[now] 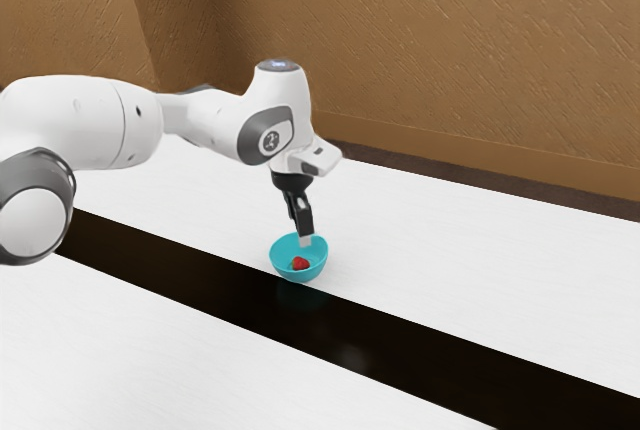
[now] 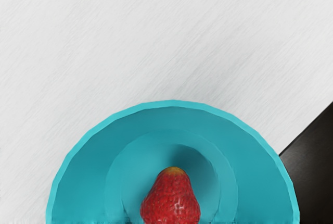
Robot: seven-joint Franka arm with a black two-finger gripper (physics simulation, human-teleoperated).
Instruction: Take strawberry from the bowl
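Red against teal, the strawberry [image 2: 171, 200] lies low inside the bowl [image 2: 171, 103], its narrow, yellow-tinged end towards the wall. Our gripper [image 1: 305, 240] points down over the bowl in the exterior view. Whether it is spread or pressed together we cannot tell.

The step in hand, as we judge it, is lining up for the pick. To do it well, we should have the grip wide enough for the berry before it goes down, and centre it on the thick part of the fruit, closing across the flanks rather than along the length. The tapered end would probably let the berry squirt out. We ought to descend straight and slowly, clear of the sloping wall, since a knock on the rim could shove the bowl over the white table [image 1: 480, 250] towards the dark band [image 1: 400, 350] beside it. A gentle, even squeeze should do, then a straight lift until the fruit clears the rim.

In the wrist view the lower edge cuts off the strawberry's broad end and the near part of the bowl, so we cannot see how much room lies there. Nor can we make out exactly how high the fingertips stand above the fruit.Red against teal, the strawberry [image 2: 171, 200] lies low inside the bowl [image 2: 171, 103], its narrow, yellow-tinged end towards the wall. Our gripper [image 1: 305, 240] points down over the bowl in the exterior view. Whether it is spread or pressed together we cannot tell.

The step in hand, as we judge it, is lining up for the pick. To do it well, we should have the grip wide enough for the berry before it goes down, and centre it on the thick part of the fruit, closing across the flanks rather than along the length. The tapered end would probably let the berry squirt out. We ought to descend straight and slowly, clear of the sloping wall, since a knock on the rim could shove the bowl over the white table [image 1: 480, 250] towards the dark band [image 1: 400, 350] beside it. A gentle, even squeeze should do, then a straight lift until the fruit clears the rim.

In the wrist view the lower edge cuts off the strawberry's broad end and part of the bowl, so we cannot see how much room lies there. Nor can we make out exactly how high the gripper stands above the fruit.
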